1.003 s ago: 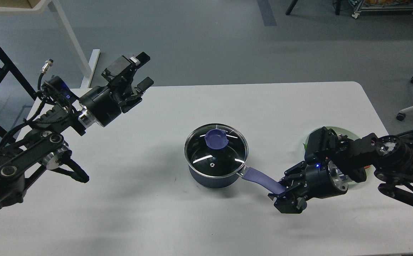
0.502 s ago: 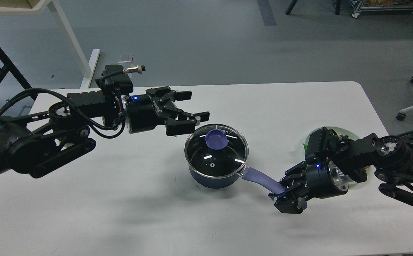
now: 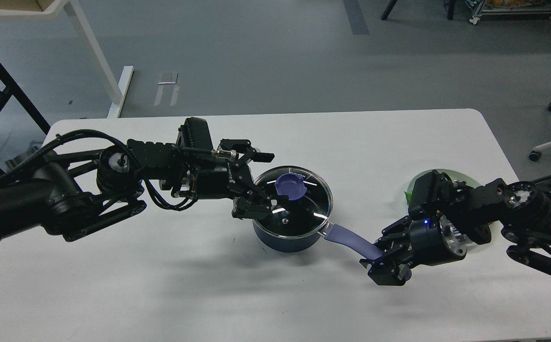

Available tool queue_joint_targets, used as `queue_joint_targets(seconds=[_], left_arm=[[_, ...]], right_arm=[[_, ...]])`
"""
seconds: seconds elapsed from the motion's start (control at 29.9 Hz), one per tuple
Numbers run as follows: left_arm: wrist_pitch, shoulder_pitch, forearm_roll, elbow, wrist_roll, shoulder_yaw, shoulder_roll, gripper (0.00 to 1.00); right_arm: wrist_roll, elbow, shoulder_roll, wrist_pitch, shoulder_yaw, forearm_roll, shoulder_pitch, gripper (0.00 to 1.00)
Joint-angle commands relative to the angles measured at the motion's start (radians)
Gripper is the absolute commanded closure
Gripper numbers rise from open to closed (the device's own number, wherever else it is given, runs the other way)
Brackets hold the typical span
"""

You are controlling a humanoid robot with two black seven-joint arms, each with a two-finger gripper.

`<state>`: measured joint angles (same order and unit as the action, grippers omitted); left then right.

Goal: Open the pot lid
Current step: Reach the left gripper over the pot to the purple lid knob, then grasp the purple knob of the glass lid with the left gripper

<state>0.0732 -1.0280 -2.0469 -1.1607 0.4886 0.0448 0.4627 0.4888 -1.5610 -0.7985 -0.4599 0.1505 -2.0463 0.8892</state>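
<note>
A dark blue pot [image 3: 284, 240] stands near the middle of the white table [image 3: 171, 285]. Its glass lid [image 3: 293, 204] lies closed on it, with a blue knob [image 3: 289, 185] on top. The pot's blue handle [image 3: 350, 241] points to the lower right. My right gripper [image 3: 380, 259] is shut on the end of that handle. My left gripper [image 3: 257, 182] is open at the lid's left edge, one finger beyond the lid and one over its near-left rim, just left of the knob and not touching it.
A pale green plate [image 3: 451, 176] with some food lies behind my right arm at the table's right. White table legs and a black frame stand on the floor at the far left. A chair base is at the far right.
My left arm has swung down and to the right; its open gripper has dropped from the table's far left to the lid's left edge. The right gripper and the pot have stayed in place.
</note>
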Motion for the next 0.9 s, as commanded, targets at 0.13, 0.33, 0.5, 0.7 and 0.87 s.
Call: queue_joint_targets(seconds=[0.13,0.33,0.5,0.7,0.87], left_arm=[[-0.006,0.006,0.008,0.035,0.0,-0.006,-0.036,0.01],[-0.006,0.005,0.013,0.059,0.0,-0.043,-0.078,0.01],[-0.001,0.005,0.013,0.13,0.0,-0.042,-0.121,0.01],[0.0,0.006,0.014,0.136,0.0,-0.043,-0.13,0.07],[0.0,0.006,0.014,0.138,0.0,-0.043,-0.13,0.42]], right_arm=[[0.0,0.001,0.001,0.0,0.0,0.0,-0.001,0.7],[0.0,0.001,0.001,0.0,0.001,0.0,-0.003,0.69],[0.0,0.001,0.001,0.0,0.001,0.001,-0.004,0.69],[0.0,0.002,-0.001,0.001,0.001,0.001,-0.004,0.69],[0.0,0.006,0.001,0.001,0.003,0.001,-0.004,0.69]])
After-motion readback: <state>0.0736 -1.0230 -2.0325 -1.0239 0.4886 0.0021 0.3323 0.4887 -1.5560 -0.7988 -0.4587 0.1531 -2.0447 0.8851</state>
